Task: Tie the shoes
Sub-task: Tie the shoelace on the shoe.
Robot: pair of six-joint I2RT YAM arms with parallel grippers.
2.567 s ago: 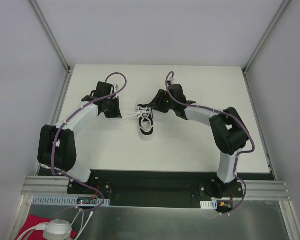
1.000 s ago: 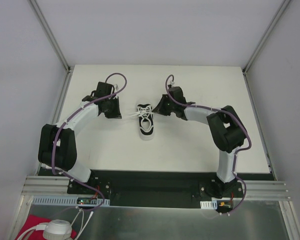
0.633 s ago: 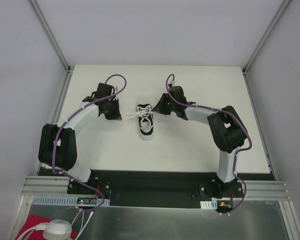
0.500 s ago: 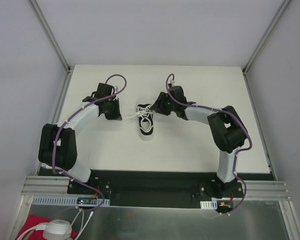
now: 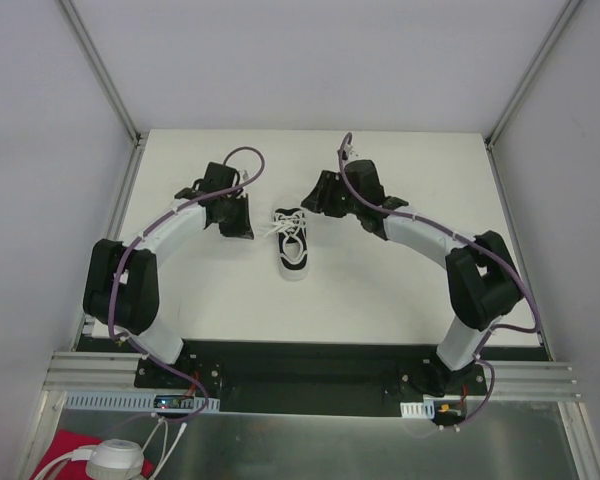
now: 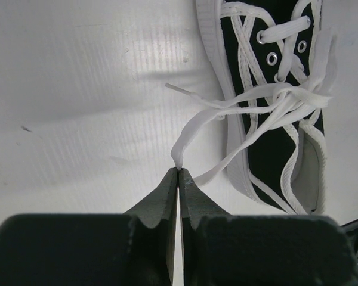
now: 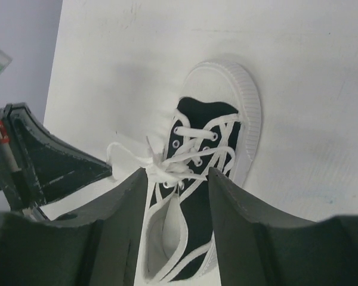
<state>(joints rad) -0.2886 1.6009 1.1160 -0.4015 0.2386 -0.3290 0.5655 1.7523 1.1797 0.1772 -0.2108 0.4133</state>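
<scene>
The left gripper (image 6: 178,173) is pinching a white lace (image 6: 190,127) of the black sneaker (image 5: 293,243), which is lying in the middle of the table (image 5: 400,290), while the right gripper (image 7: 178,171) is hovering over the shoe with its jaws apart.

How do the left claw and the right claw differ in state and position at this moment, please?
The left claw is shut; the right claw stands open. The left claw pinches a white lace at its tips; the right claw holds nothing. The left claw sits beside the sneaker; the right claw's jaws frame the knot in its wrist view. Both are black and point toward the sneaker.
</scene>
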